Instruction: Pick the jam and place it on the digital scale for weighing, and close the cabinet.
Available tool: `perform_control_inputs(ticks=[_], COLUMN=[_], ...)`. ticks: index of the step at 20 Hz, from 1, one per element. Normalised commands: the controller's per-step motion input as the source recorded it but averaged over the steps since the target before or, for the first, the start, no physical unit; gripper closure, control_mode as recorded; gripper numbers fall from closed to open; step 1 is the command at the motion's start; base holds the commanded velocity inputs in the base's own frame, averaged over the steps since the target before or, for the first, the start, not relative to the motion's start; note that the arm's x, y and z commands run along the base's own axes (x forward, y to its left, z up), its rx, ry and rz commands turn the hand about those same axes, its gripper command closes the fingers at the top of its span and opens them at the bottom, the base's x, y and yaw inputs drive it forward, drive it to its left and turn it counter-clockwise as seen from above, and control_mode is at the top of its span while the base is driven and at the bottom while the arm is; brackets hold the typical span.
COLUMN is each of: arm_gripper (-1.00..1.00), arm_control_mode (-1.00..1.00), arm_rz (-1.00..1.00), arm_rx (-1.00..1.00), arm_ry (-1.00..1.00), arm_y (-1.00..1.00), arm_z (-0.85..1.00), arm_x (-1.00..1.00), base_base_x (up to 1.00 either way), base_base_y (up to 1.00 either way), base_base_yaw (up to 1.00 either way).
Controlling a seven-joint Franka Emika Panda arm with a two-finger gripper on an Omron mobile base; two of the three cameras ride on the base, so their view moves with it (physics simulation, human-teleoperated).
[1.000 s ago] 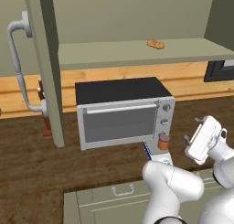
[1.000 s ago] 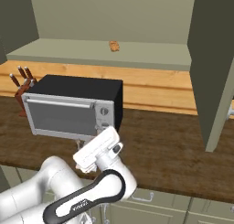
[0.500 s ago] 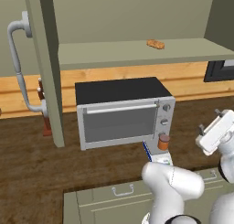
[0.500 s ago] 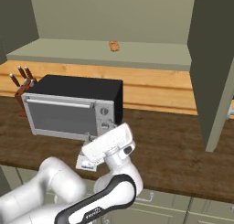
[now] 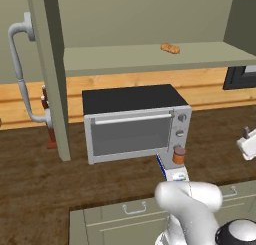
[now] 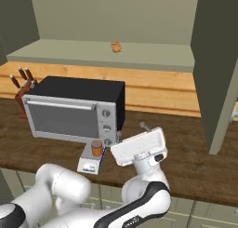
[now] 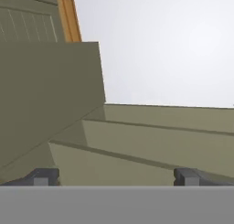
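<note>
The jam (image 5: 179,154), an orange-brown jar with a darker lid, stands upright on the digital scale (image 5: 175,175) in front of the toaster oven's right end. From the other side, the jam (image 6: 96,148) and scale (image 6: 90,164) lie left of my raised hand. My gripper (image 7: 115,177) is open with nothing between its widely spread fingertips (image 7: 43,176). It faces an olive panelled door of the cabinet (image 7: 50,95). Both cabinet doors stand open: the left door (image 5: 50,74) with its curved handle (image 5: 19,69), and the right door (image 6: 216,69).
A silver toaster oven (image 5: 135,124) sits on the wooden counter (image 5: 30,174). A knife block (image 6: 23,90) stands to its left. A golden pastry (image 5: 170,48) lies on the open cabinet shelf. Drawers (image 5: 130,214) run below the counter edge.
My hand has swung to the right, away from the scale and toward the right cabinet door, staying open. The jam has stayed on the scale.
</note>
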Motion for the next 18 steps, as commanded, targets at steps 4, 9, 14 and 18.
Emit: perform_control_inputs(ticks=[4, 9, 14, 18], arm_gripper=[-1.00, -1.00, -1.00, -1.00], arm_control_mode=[-1.00, -1.00, -1.00, -1.00], arm_rz=[-0.18, -0.26, -0.35, -0.22], arm_rx=[0.02, 0.00, 0.00, 0.08], arm_ry=[0.02, 0.00, -0.08, -0.23], arm_y=[-1.00, -1.00, -0.45, -0.73], arm_z=[-0.04, -0.10, -0.42, 0.03], arm_x=[0.26, 0.13, 0.21, 0.18], base_base_x=[0.00, 0.00, 0.00, 0.00], base_base_y=[0.00, 0.00, 0.00, 0.00], base_base_yaw=[0.00, 0.00, 0.00, 0.00])
